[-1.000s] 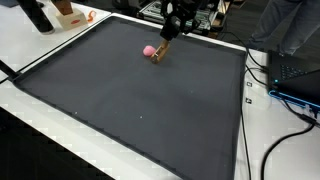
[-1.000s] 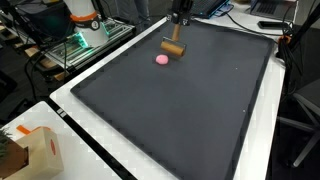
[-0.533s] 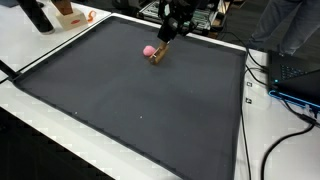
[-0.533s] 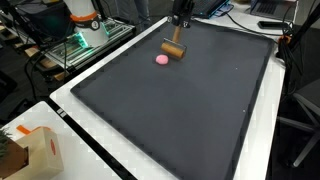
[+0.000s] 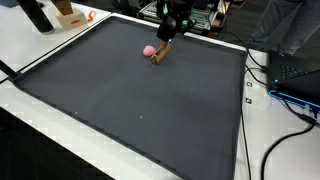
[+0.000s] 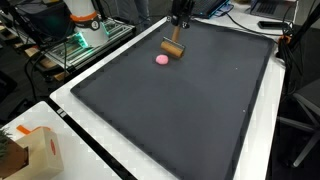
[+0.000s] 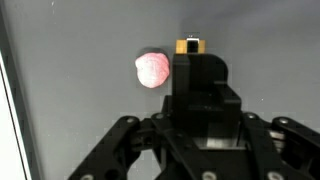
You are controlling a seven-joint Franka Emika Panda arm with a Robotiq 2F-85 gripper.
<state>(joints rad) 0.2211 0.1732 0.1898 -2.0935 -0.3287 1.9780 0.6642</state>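
My gripper (image 5: 170, 27) is at the far side of the black mat (image 5: 130, 110), shut on a brown tool with a wooden end (image 5: 158, 53). The wooden end hangs down to just above or on the mat; I cannot tell whether it touches. A small pink ball (image 5: 148, 50) lies on the mat right beside the wooden end. In the other exterior view the gripper (image 6: 181, 20) holds the wooden end (image 6: 175, 48) a short way from the ball (image 6: 161, 60). In the wrist view the gripper (image 7: 200, 95) holds the brown tool, whose yellowish tip (image 7: 190, 45) is next to the ball (image 7: 152, 70).
The mat lies on a white table (image 5: 270, 140). Cables and a laptop (image 5: 295, 80) sit at one side. A cardboard box (image 6: 28, 150) stands on the near corner. An orange-and-white object (image 6: 82, 15) and a wire rack (image 6: 70, 50) are beyond the mat's edge.
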